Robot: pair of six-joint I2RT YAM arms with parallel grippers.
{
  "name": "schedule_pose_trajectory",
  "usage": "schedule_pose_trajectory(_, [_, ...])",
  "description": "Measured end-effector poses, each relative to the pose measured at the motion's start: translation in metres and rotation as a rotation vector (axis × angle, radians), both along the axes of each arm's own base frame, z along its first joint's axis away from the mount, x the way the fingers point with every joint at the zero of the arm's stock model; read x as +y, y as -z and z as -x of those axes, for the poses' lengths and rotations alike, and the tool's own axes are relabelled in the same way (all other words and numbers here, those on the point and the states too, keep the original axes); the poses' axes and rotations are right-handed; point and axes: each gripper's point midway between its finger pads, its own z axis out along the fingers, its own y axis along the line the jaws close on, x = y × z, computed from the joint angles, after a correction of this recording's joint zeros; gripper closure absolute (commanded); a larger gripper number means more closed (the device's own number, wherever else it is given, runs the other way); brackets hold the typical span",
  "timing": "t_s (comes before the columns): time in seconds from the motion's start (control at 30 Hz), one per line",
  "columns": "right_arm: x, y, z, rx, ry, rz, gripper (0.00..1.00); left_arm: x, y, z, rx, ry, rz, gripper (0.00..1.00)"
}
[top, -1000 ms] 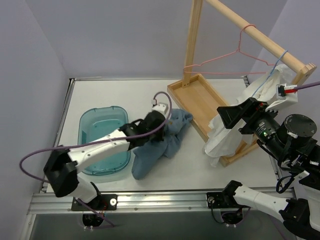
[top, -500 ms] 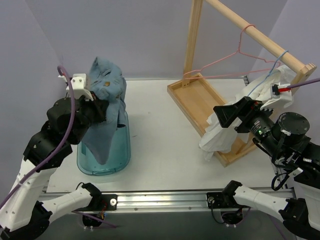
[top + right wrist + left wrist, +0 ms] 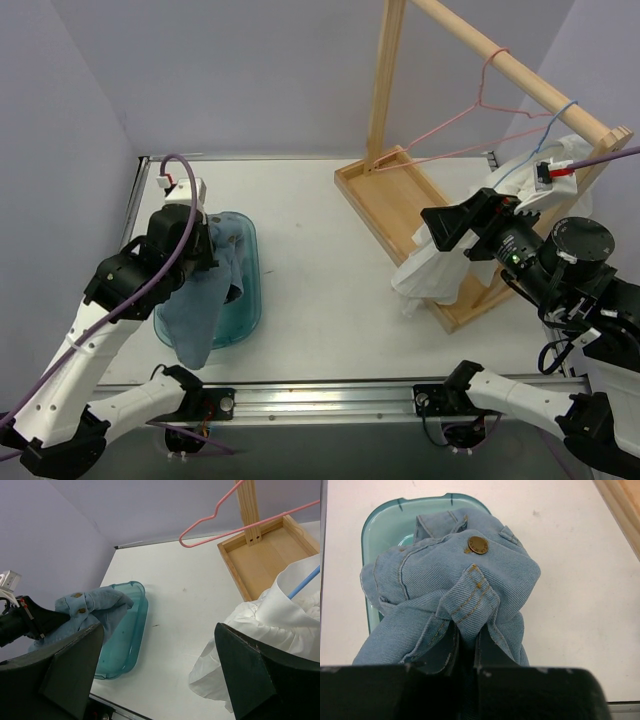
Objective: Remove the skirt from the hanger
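The white pleated skirt (image 3: 438, 268) hangs on the light-blue wire hanger (image 3: 537, 140) from the right end of the wooden rail, its hem over the rack's base. In the right wrist view the skirt (image 3: 280, 625) fills the right side, with the hanger's wire (image 3: 306, 581) rising from its waist. My right gripper (image 3: 445, 228) stands open in front of the skirt, and nothing lies between its fingers (image 3: 160, 680). My left gripper (image 3: 466, 645) is shut on a fold of the blue denim garment (image 3: 445, 580), which it holds over the teal tub (image 3: 247, 290).
A pink wire hanger (image 3: 450, 125) hangs on the wooden rack's rail (image 3: 520, 75), left of the blue one. The rack's boxed wooden base (image 3: 385, 195) lies on the white table. Walls close in the left and back sides.
My left arm carried the denim garment from mid-table up to the left, then lowered it over the teal tub. The right gripper and the skirt's hem shifted slightly left.
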Motion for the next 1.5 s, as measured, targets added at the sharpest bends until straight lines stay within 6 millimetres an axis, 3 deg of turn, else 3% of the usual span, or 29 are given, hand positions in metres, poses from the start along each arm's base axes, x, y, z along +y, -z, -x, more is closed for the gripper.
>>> schedule_pose_trajectory(0.23, [-0.001,-0.012,0.003,-0.02,-0.009,-0.021,0.12,0.02,-0.002,0.008,0.044,-0.078,-0.006,0.98])
schedule_pose_trajectory(0.33, [0.001,-0.016,0.004,-0.031,-0.02,-0.035,0.12,0.026,0.009,0.005,0.101,-0.106,-0.015,0.98])
schedule_pose_trajectory(0.43, [0.006,-0.016,0.004,-0.029,-0.043,-0.037,0.12,0.031,0.032,-0.006,0.171,-0.139,-0.014,0.98])
schedule_pose_trajectory(0.57, [0.012,-0.014,0.003,-0.021,-0.06,-0.033,0.12,0.052,0.069,-0.026,0.27,-0.213,-0.016,0.98])
schedule_pose_trajectory(0.77, [0.021,-0.01,-0.001,-0.011,-0.079,-0.027,0.12,0.087,0.111,-0.078,0.348,-0.298,-0.018,0.98])
schedule_pose_trajectory(0.8, [0.021,-0.01,-0.001,-0.011,-0.08,-0.027,0.12,0.088,0.115,-0.085,0.346,-0.293,-0.019,0.92])
schedule_pose_trajectory(0.83, [0.021,-0.01,-0.001,-0.012,-0.08,-0.028,0.12,0.088,0.117,-0.091,0.341,-0.287,-0.016,0.72])
schedule_pose_trajectory(0.9, [0.021,-0.011,-0.001,-0.015,-0.08,-0.031,0.12,0.084,0.121,-0.1,0.336,-0.259,-0.006,0.53])
schedule_pose_trajectory(0.93, [0.021,-0.012,-0.001,-0.016,-0.08,-0.032,0.12,0.081,0.122,-0.104,0.335,-0.244,0.006,0.36])
schedule_pose_trajectory(1.03, [0.022,-0.011,-0.002,-0.013,-0.081,-0.031,0.12,0.071,0.124,-0.114,0.318,-0.212,0.047,0.16])
schedule_pose_trajectory(1.17, [0.026,-0.009,-0.004,-0.003,-0.088,-0.026,0.12,0.065,0.113,-0.115,0.262,-0.192,0.089,0.1])
schedule_pose_trajectory(1.3, [0.033,-0.008,-0.01,0.009,-0.094,-0.017,0.12,0.062,0.079,-0.103,0.17,-0.186,0.105,0.08])
schedule_pose_trajectory(1.4, [0.038,-0.021,-0.015,-0.004,-0.094,-0.027,0.13,0.035,0.023,-0.092,0.034,-0.103,0.117,0.09])
schedule_pose_trajectory(1.5, [0.041,-0.037,-0.023,-0.028,-0.081,-0.043,0.13,-0.021,-0.044,-0.083,-0.132,0.081,0.172,0.09])
